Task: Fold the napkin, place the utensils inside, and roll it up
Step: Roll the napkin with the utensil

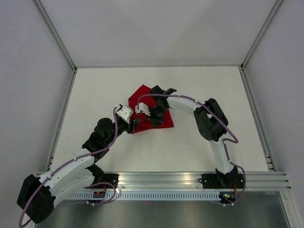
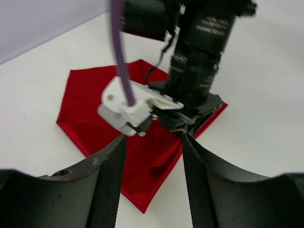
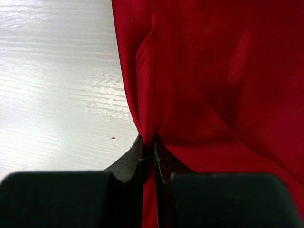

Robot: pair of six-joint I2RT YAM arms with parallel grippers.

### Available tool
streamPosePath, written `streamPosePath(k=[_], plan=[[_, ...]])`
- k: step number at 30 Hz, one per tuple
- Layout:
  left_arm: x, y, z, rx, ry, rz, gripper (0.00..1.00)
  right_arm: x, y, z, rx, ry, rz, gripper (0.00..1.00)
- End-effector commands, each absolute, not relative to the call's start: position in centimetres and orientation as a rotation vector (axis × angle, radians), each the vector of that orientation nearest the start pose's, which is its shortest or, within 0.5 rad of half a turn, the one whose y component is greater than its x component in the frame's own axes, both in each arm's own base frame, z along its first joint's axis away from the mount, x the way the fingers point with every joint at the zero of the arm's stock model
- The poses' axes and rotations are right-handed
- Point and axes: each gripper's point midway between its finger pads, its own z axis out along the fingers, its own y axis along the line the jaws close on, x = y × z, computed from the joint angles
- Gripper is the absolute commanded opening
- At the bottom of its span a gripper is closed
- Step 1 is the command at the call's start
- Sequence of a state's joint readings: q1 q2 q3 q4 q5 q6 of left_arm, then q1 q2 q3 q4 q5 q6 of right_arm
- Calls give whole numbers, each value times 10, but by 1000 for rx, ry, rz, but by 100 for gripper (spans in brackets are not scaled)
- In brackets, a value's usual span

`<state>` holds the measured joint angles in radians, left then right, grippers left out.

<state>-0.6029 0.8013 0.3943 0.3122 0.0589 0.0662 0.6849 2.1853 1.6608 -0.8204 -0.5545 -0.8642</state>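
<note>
**A:** How do your two grippers stand?

**B:** Your right gripper (image 3: 148,142) is pinched tight on a raised fold of the napkin (image 3: 213,95). Your left gripper (image 2: 153,140) gapes fairly wide and holds nothing. It sits at the napkin's 7 o'clock corner.

**A:** And the count?

**B:** You have one napkin, lying near the middle of the surface (image 1: 199,90).
</note>
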Motion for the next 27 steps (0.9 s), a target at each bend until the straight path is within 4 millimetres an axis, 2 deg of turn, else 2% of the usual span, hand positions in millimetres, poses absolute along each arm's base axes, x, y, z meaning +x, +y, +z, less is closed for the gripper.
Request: streamPosePath(k=[1, 2, 4, 5, 7, 10, 14, 15, 18, 19, 27], plan=[[268, -220, 205, 772, 1475, -415, 56, 278, 290, -32, -2093, 2151, 756, 5], [270, -223, 193, 796, 1507, -403, 56, 278, 289, -34, -2096, 2158, 761, 6], [271, -229, 187, 835, 1518, -377, 56, 280, 289, -33, -2089, 2170, 773, 5], [270, -235, 176, 870, 1542, -371, 56, 280, 289, -35, -2088, 2178, 783, 5], [268, -243, 173, 919, 1548, -368, 56, 281, 289, -34, -2088, 2184, 788, 6], [270, -251, 157, 973, 1586, -348, 57, 281, 290, -35, -2090, 2187, 795, 5], [275, -261, 138, 1034, 1654, -327, 60, 282, 289, -37, -2088, 2199, 804, 5], [277, -262, 125, 1062, 1685, -318, 61, 282, 289, -36, -2086, 2202, 810, 5], [280, -266, 113, 1094, 1718, -296, 63, 283, 288, -37, -2086, 2214, 819, 5], [280, -267, 103, 1116, 1739, -286, 63, 283, 286, -38, -2086, 2221, 822, 5], [290, -270, 81, 1213, 1795, -186, 65, 285, 280, -40, -2087, 2251, 830, 4]])
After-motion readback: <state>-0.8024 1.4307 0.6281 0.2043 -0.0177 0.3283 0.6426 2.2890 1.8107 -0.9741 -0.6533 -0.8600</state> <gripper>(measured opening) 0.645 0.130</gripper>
